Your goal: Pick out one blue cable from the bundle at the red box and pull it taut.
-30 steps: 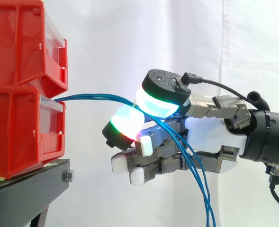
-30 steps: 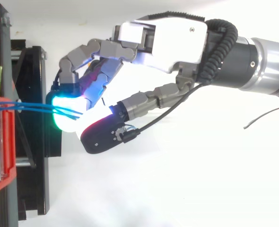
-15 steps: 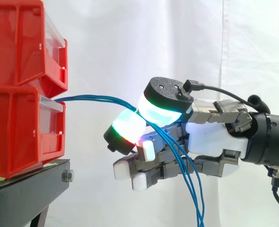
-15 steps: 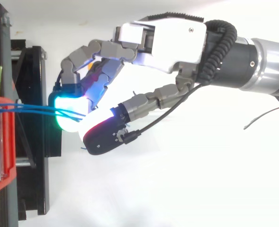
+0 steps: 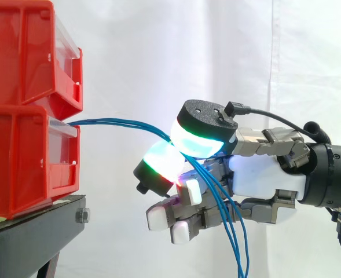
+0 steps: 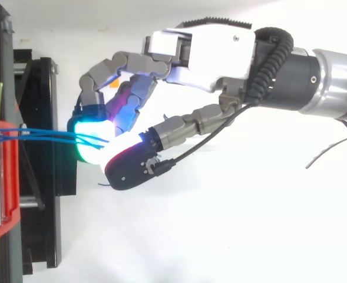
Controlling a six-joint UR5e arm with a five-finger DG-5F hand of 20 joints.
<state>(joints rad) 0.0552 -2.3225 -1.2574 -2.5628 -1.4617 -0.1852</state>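
The stacked red bins (image 5: 31, 116) and the black stand (image 5: 37, 231) under them close off the left. Between the bins' fronts and the hand (image 5: 266, 176) lies an open gap. The blue cables (image 5: 118, 122) cross it, running from the lower bin to the hand's pinching pads, then hanging down across its palm. Above the hand and beneath the cables' span, the room is free before the white curtain (image 5: 216, 46).

We see plain red bins (image 5: 25, 133) on a black stand (image 5: 37, 231), with thin blue cables (image 5: 118, 122) against a white curtain (image 5: 158, 46). The hand (image 5: 266, 176) is white and grey. Its black-capped fingertips (image 5: 196, 142) glow cyan, green and reddish magenta.
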